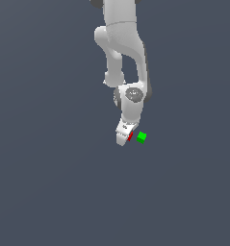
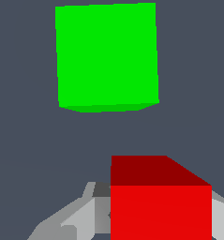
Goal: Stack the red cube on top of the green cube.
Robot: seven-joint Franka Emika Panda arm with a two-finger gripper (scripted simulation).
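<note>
Showing only as a thin red sliver in the exterior view, the red cube [image 1: 130, 137] is tucked against the tip of the gripper [image 1: 124, 138], on that view's right side of it. In the wrist view the same cube [image 2: 160, 206] is seen large: a plain, sharp-edged block with a bright red face and a darker red face, with no texture or marking. Pale grey finger [image 2: 69, 220] surfaces are seen beside it on both sides, so the jaws appear closed on it, though actual contact cannot be confirmed.

The green cube [image 1: 141, 137] is seen just beside the red one, toward the exterior view's right, with a small gap between them. In the wrist view it [image 2: 107, 55] is a flat, bright green block of matching shape, with a narrow darker green face along one edge. It is clear of the red cube, with bare floor between.

The floor [image 1: 49, 182] is rendered as an even, matte slate grey without pattern.

The arm [image 1: 121, 43] is made of smooth white rounded segments with dark joints. It is extended down from the upper edge of the exterior view, bent at the wrist, and the gripper is pointed downward and slightly toward that view's left.
</note>
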